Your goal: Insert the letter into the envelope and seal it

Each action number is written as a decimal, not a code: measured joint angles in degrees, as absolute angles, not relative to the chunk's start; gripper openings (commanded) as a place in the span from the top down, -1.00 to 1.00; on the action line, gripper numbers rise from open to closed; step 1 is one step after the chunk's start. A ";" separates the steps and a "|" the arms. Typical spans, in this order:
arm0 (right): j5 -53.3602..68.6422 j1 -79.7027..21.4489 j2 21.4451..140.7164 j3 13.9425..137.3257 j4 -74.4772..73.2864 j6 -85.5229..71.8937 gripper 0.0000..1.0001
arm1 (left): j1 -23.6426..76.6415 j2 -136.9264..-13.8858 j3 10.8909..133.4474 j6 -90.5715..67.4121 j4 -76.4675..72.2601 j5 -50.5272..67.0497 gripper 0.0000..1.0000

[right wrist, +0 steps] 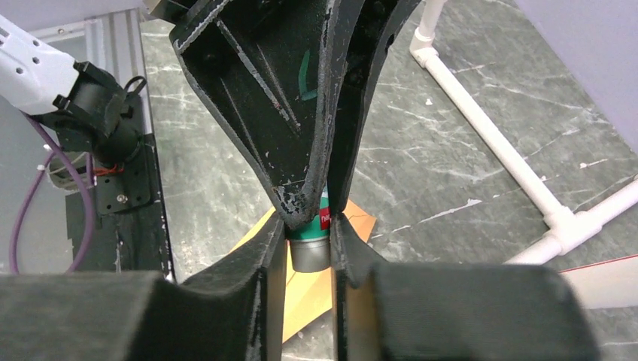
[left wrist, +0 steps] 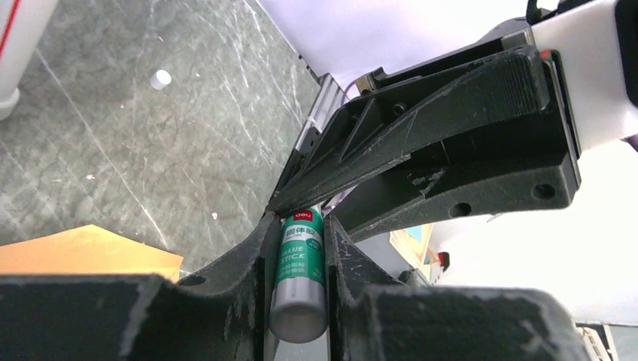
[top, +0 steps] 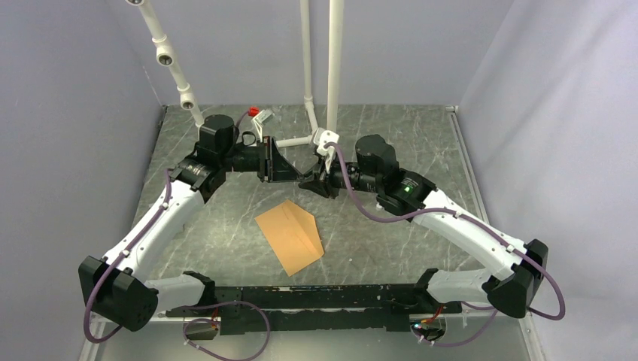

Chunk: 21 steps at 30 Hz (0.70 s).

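- Dark green marbled tabletop (top: pixel 391 143) spreads under me, with pale walls all around and white pipe framing at the back.
- My left gripper (left wrist: pixel 299 226) is clenched on a green-labelled glue stick (left wrist: pixel 299 263). My right gripper (right wrist: pixel 308 226) clamps the same stick from the opposite end, so my two sets of fingers meet nose to nose above the table.
- The flat orange-brown kraft paper envelope (top: pixel 290 237) lies on the table below that meeting point, on the side nearer my bases. Neither arm looks clearly closer.
- Its long axis runs diagonally, from far-left to near-right.
- A crease runs along its length, but I cannot tell whether the flap is folded shut.
- The letter shows nowhere, so I judge it is probably already inside.
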State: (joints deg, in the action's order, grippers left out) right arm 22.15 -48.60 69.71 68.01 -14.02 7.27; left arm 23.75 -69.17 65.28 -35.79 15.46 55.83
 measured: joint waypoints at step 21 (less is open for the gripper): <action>13.06 -49.19 72.77 67.42 -0.91 -11.77 1.00 | 23.59 -63.05 60.71 -43.42 1.87 38.22 0.78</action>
State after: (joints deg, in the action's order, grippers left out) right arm 13.06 -49.19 72.77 67.42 -0.91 -11.77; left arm 23.59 -63.05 60.71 -43.42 1.87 38.22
